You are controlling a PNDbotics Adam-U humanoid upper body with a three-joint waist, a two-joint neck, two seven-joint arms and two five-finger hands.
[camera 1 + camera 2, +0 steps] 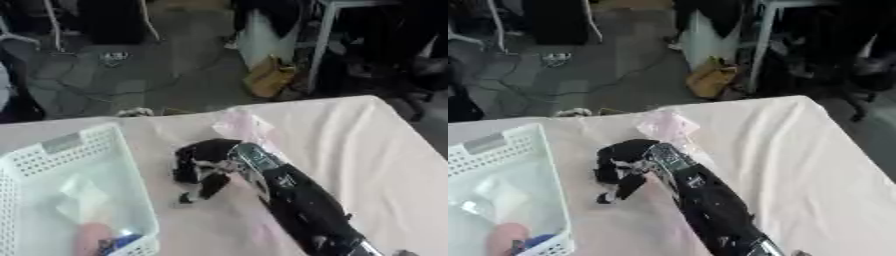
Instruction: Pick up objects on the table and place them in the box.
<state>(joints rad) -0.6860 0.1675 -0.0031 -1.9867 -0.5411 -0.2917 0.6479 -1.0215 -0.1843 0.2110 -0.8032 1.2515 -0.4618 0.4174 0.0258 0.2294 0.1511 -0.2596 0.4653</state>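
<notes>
Basket (pixel 52 155), my landmark, already holds a clear packet (pixel 83 197) and a pinkish and blue item at its near corner. Beside it my right hand (pixel 206 162) hangs over the table, fingers curled downward; whether they pinch anything I cannot tell. Just beyond the hand a pale pink bag (pixel 667 125) still waits on the cloth.

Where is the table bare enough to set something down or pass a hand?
Bare cloth lies right of the right hand and its arm, out to the table edge, and along the far edge left of the clear pink bag. It is narrow between the white basket and that hand.
</notes>
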